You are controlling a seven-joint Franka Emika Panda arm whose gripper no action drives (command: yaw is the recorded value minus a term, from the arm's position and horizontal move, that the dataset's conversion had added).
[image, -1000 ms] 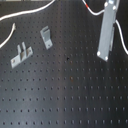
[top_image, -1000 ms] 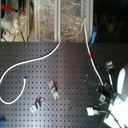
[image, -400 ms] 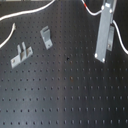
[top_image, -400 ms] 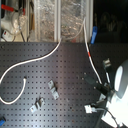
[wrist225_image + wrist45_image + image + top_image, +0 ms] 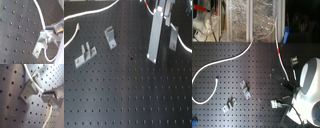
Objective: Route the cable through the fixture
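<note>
I have the end effector (image 5: 46, 97) pinched on the cable (image 5: 32, 81) right beside a bracket (image 5: 27, 91) on the table (image 5: 129, 100); the rest trails across the perforated top. I judge threading underway; next I must guide it into the slot

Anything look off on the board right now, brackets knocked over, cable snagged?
Nothing stands out. In the first exterior view the brackets stand on the perforated board, and the white cable curves loosely, no visible kink. In the first wrist view it runs past a bracket.
</note>
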